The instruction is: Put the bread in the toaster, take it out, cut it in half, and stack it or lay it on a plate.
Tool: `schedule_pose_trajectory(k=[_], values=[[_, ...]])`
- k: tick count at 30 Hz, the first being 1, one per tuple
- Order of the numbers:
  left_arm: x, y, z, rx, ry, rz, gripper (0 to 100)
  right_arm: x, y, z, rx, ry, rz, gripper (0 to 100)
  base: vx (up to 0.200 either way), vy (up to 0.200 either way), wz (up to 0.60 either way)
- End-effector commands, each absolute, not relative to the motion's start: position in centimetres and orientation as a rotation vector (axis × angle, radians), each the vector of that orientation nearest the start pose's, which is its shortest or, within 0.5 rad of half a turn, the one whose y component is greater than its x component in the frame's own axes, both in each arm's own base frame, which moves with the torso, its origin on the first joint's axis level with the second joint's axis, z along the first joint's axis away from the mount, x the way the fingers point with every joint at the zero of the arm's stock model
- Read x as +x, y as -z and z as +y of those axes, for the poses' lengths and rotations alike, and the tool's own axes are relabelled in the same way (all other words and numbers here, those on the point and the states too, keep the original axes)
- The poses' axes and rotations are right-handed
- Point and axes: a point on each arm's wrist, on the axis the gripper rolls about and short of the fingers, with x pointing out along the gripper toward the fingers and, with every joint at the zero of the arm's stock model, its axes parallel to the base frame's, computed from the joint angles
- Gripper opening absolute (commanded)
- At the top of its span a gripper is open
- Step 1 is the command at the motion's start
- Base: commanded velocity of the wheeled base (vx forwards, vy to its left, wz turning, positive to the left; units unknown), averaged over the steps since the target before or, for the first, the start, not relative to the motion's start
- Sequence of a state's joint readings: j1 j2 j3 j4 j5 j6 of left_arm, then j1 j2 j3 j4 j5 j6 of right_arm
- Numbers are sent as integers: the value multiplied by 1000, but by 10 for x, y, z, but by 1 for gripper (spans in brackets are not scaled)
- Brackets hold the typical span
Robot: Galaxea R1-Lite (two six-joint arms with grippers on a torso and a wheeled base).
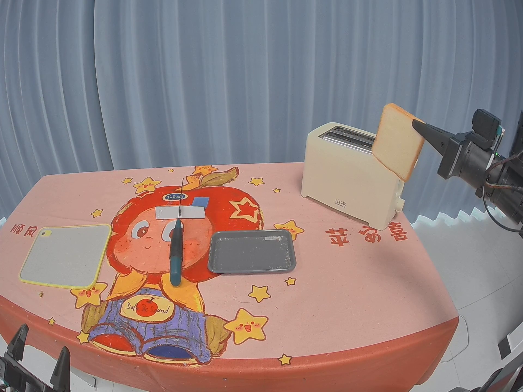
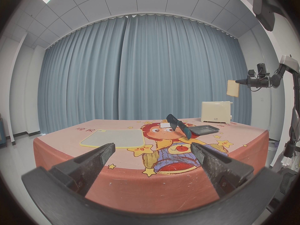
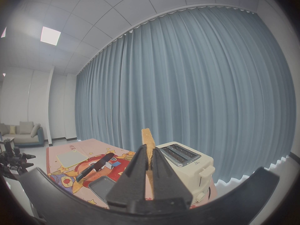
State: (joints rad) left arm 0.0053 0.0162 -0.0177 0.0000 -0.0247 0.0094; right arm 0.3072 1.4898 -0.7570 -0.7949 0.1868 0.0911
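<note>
My right gripper (image 1: 418,124) is shut on a slice of bread (image 1: 398,141), holding it on edge in the air above the right end of the cream toaster (image 1: 348,175). The wrist view shows the bread (image 3: 148,141) pinched between the fingers, beside the toaster's slots (image 3: 179,153). A dark grey tray-like plate (image 1: 251,251) lies mid-table. A knife (image 1: 176,251) with a teal handle rests in a small holder left of it. A grey cutting board (image 1: 66,255) lies at the table's left. My left gripper (image 2: 153,160) hangs open, low before the table's front left corner.
The table wears a pink cartoon cloth (image 1: 327,300). A blue curtain (image 1: 218,66) closes the back. Bare cloth stretches between the plate and the toaster and along the front edge.
</note>
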Motion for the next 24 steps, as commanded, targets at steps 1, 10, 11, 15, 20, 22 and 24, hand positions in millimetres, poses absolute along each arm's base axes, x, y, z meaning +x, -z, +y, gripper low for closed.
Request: schedule_pose_trajectory(k=[1,10,11,15,20,22,24], values=[[-22,-76,-1,9,18,11,100,238,-236,80,117,-494,-18,0,0,0,0],[-22,-76,-1,9,18,11,100,225,-229,83,119,-515,9,0,0,0,0],[-22,-76,-1,9,18,11,100,224,-229,83,114,-516,8,0,0,0,0],[-22,-76,-1,9,18,11,100,215,-233,79,112,-515,-8,0,0,0,0],[-22,-76,-1,9,18,11,100,210,-226,69,108,-478,6,0,0,0,0],[-22,-76,-1,9,18,11,100,209,-227,70,104,-481,0,0,0,0,0],[-22,-76,-1,9,20,11,100,208,-229,70,94,-483,-11,0,0,0,0]])
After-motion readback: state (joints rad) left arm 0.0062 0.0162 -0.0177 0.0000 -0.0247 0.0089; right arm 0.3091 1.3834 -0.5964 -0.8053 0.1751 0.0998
